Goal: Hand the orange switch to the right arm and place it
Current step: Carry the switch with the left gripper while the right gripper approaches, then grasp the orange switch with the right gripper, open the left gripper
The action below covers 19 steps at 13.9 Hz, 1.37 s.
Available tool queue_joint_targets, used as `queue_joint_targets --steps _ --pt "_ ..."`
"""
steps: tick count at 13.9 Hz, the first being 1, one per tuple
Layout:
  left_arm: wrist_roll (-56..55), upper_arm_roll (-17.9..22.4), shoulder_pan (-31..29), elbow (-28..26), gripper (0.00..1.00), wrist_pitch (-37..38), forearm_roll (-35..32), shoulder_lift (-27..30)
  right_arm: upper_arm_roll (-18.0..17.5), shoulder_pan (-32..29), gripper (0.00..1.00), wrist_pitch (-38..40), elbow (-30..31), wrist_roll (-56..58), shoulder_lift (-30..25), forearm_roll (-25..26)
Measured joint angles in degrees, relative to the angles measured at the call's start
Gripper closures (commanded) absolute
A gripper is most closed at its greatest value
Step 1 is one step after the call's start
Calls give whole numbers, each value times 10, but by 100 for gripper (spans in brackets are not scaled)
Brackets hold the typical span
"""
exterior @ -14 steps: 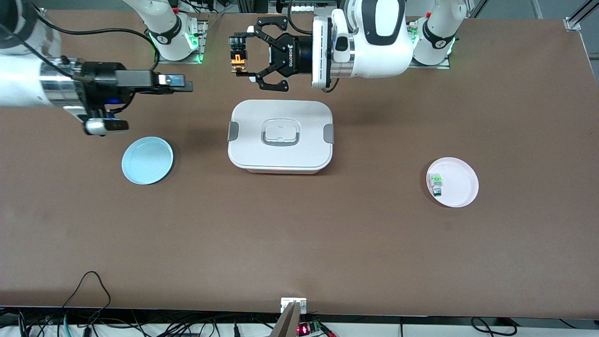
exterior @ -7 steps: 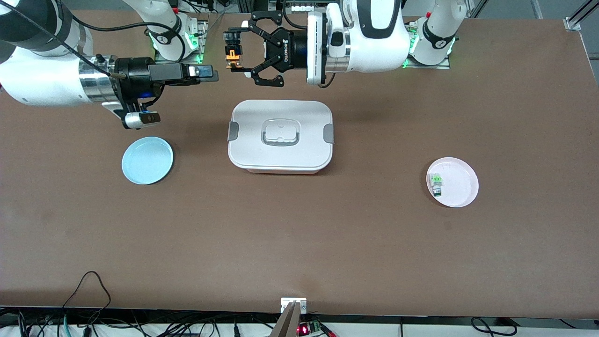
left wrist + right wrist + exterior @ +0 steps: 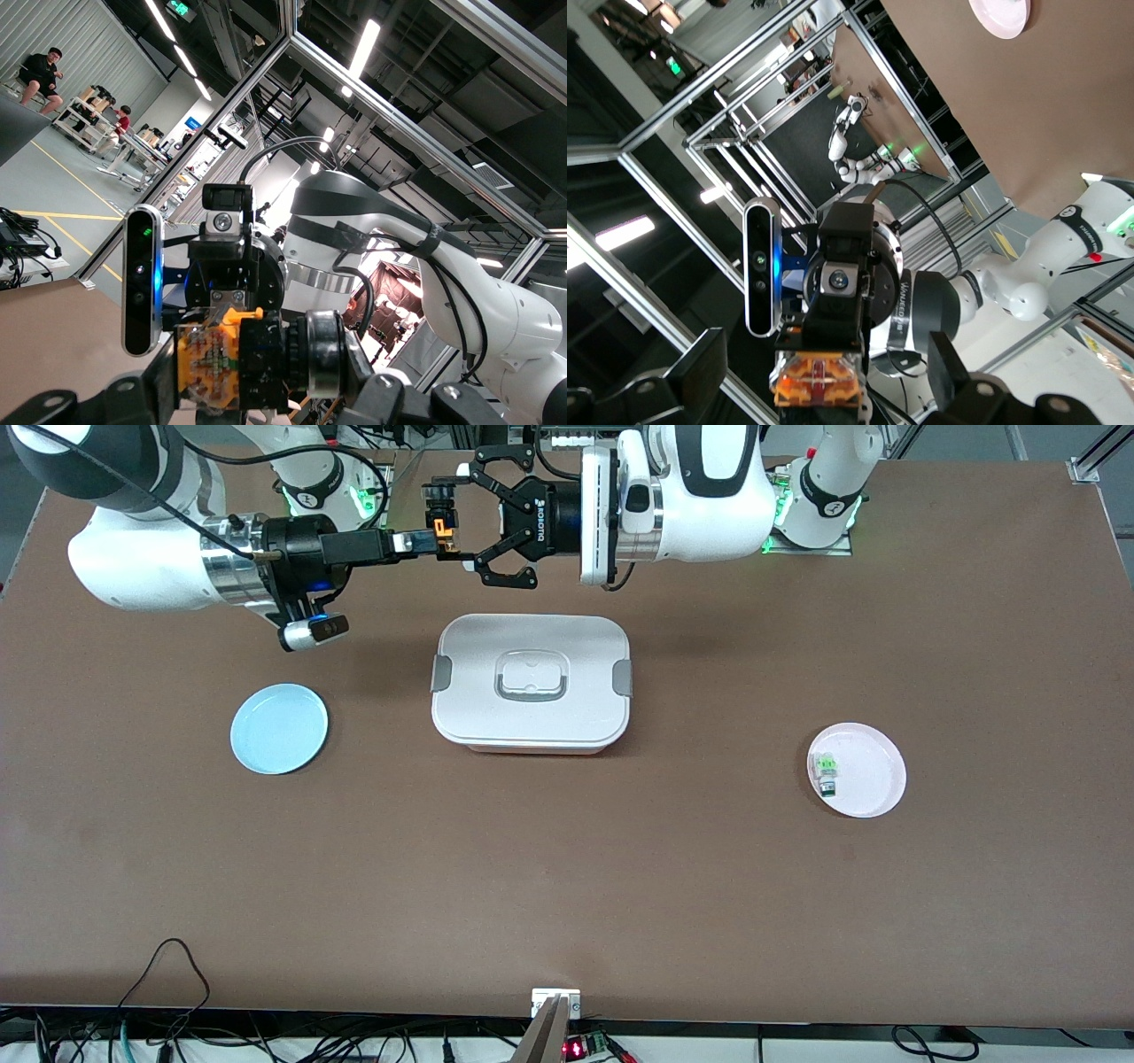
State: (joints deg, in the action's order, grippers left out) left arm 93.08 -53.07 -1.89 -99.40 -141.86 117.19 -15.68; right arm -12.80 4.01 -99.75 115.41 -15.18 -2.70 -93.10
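Left gripper (image 3: 450,522) grasps switch (image 3: 440,524); right gripper (image 3: 423,540), fingers spread, may miss it if misaligned.

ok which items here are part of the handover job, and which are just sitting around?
In the job:
- orange switch, held up in the left gripper
- right gripper, open, reaching the switch
- blue plate, likely the drop spot

Lying about:
- white lidded box
- pink plate with a green-and-white component on it
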Motion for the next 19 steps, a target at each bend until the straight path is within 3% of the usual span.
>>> queue_joint_targets --steps 2,4,7,8,14,15,16,17,19 --pt "0 0 0 0 100 0 0 0 -11 0 11 -15 1 -23 -7 -8" --pt "-1 0 0 0 100 0 0 0 -13 0 32 -17 1 -40 -10 -13" --pt "-2 0 0 0 100 0 0 0 -13 0 85 -17 1 -48 -10 -15" --pt "-3 0 0 0 100 0 0 0 -13 0 98 -17 1 -49 -10 -15" --pt "-28 1 0 3 100 -1 1 -1 -13 0 100 -17 3 -57 -10 -16" --pt "-29 1 0 3 90 -1 1 -1 -13 0 100 -17 3 -57 -10 -16" --pt "-32 1 0 3 8 -1 1 -1 -13 0 100 -17 3 -58 -10 -16" --pt "-38 1 0 3 0 -1 1 -1 -13 0 100 -17 3 -62 -10 -16" --pt "-63 0 1 4 0 -1 1 0 -13 0 100 -17 3 -62 -10 -16"
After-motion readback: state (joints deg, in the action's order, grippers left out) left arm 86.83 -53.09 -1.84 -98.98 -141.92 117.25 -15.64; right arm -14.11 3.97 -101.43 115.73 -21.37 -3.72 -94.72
